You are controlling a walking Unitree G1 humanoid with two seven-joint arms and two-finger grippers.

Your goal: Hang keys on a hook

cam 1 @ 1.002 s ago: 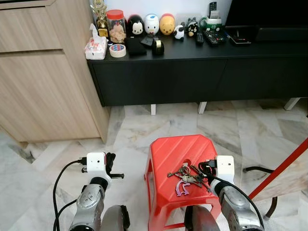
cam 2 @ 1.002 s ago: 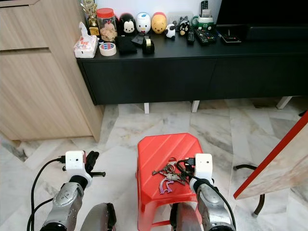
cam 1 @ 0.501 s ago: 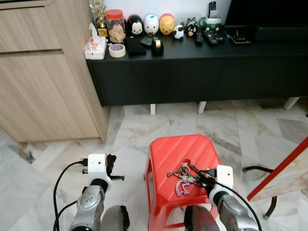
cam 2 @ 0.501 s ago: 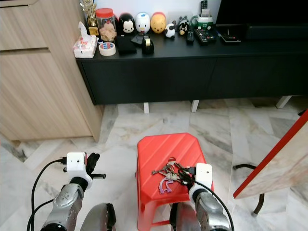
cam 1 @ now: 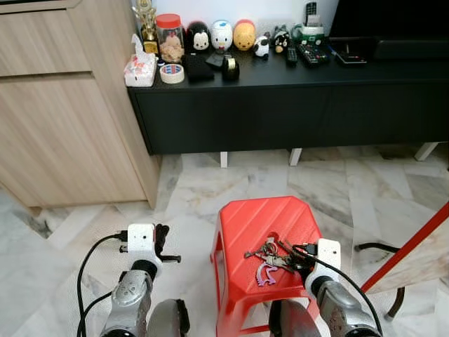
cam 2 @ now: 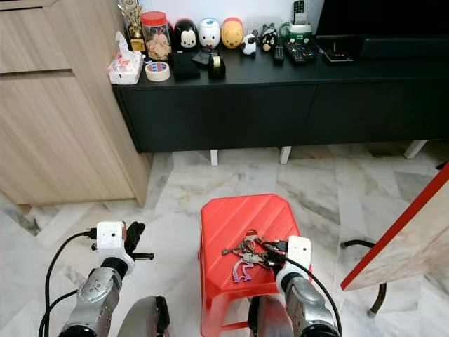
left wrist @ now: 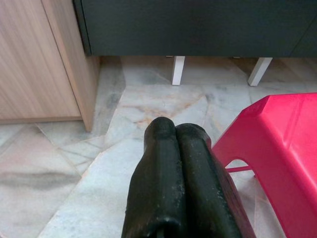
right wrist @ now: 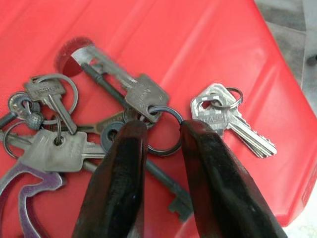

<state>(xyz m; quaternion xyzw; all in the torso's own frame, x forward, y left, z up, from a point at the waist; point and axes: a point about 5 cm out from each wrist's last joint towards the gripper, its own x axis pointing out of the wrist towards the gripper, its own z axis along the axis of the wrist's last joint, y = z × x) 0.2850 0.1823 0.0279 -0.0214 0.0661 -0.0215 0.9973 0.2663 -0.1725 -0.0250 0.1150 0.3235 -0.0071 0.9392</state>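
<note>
A bunch of keys on metal rings, with a purple tag, lies on the top of a red plastic stool, toward its near right corner. My right gripper reaches over that corner to the bunch. In the right wrist view its fingers stand slightly apart, open, with their tips at either side of one key ring. Silver keys fan out just beyond the tips. My left gripper is shut on nothing and hovers low over the floor, left of the stool.
A long black console along the wall carries figurines, a tape roll and remotes. A wooden cabinet stands at the left. A red-edged board leans at the right, with a black curved tube leg on the marble floor.
My right gripper has sunk a little and drawn slightly back toward me at the keys. The keys and the left arm have not moved.
</note>
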